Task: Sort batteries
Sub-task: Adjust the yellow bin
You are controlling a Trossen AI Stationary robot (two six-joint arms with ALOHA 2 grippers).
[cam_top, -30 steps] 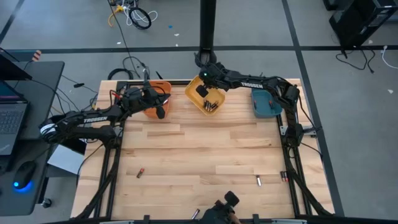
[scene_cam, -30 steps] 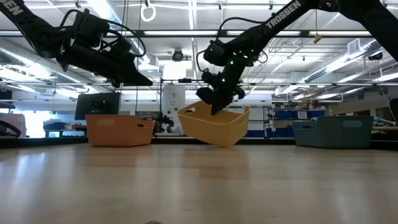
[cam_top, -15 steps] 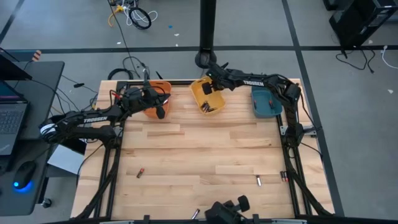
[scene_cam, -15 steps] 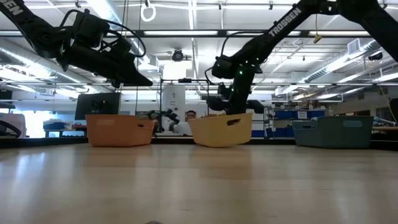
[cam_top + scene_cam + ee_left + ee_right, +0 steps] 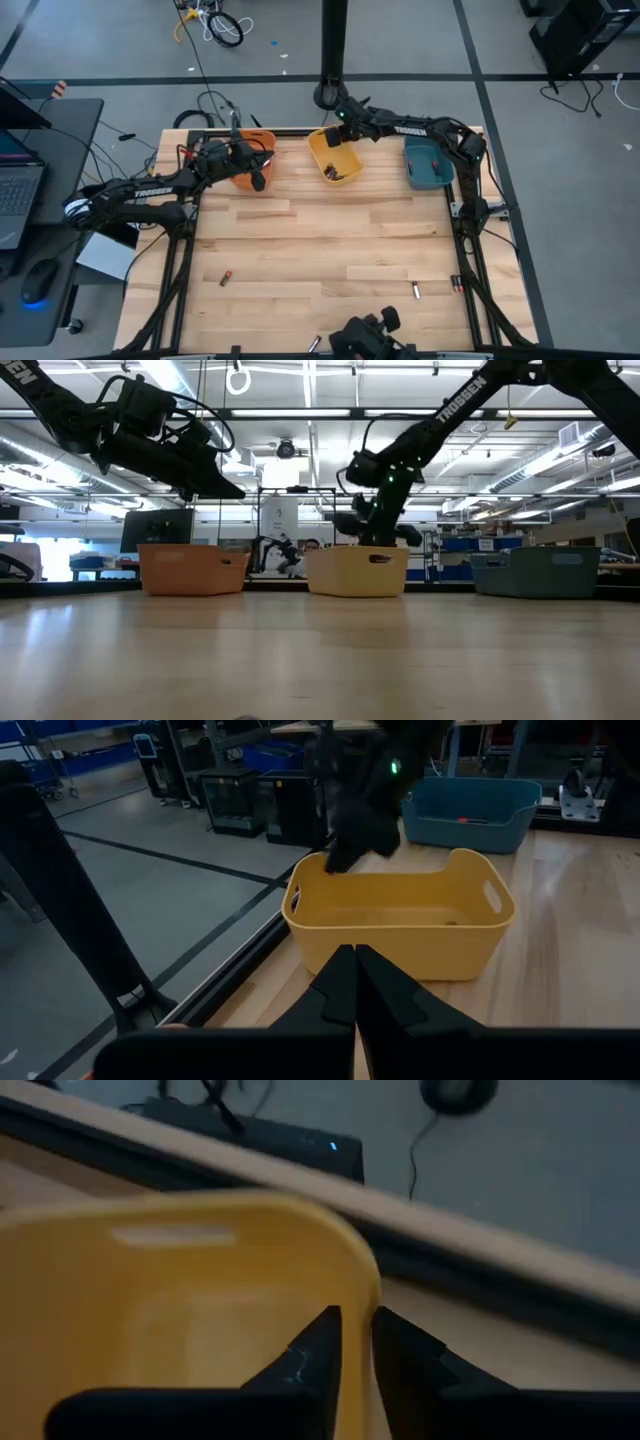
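Several batteries [image 5: 342, 175] in yellow bin [image 5: 322, 152]; few loose on surface [image 5: 300, 240] — right pincer [image 5: 356, 1342] slightly parted astride bin rim; left pincer [image 5: 355, 982] shut, empty.

Three bins [image 5: 334, 158] sit in a row along the table's [image 5: 320, 240] far edge, batteries [image 5: 343, 176] in the middle one, a few more scattered near the front edge

Bench [image 5: 320, 240]: pale wood planks, smooth, satin sheen.
Yellow bin [image 5: 334, 157]: smooth matt plastic.
Orange bin [image 5: 249, 178], left of yellow bin: matt plastic.
Teal bin [image 5: 428, 165], right of yellow bin: matt plastic.
Batteries [image 5: 340, 173], inside yellow bin: dark, metallic.
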